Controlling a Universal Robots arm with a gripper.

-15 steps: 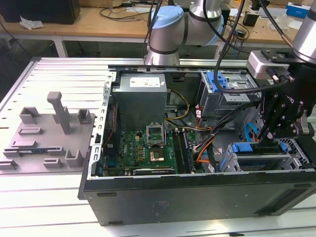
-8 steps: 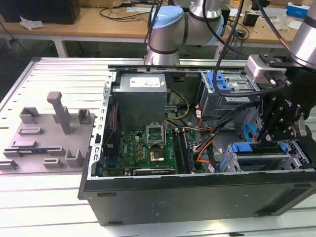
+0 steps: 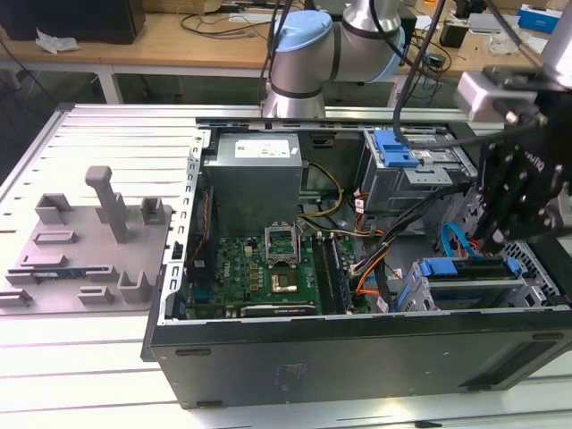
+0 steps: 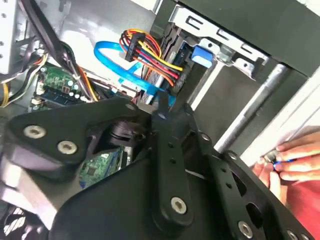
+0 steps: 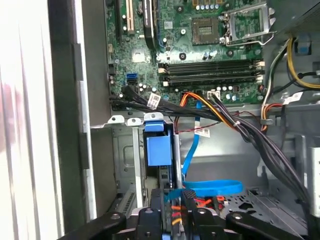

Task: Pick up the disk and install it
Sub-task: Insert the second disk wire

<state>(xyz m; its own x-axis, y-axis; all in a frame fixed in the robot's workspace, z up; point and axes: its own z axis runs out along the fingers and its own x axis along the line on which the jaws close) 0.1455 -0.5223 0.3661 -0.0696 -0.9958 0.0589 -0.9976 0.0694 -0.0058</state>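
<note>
Workbench-mounted open case [image 3: 357,357] is entered by the gripper [image 3: 497,234], fingers partly open beside the seated disk [image 3: 469,268].

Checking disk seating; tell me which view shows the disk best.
The exterior view: the disk stands on edge in its bay, blue frame along its edge, below the tool. In the first wrist view it stands edge-on; in the second, just a blue corner.
</note>
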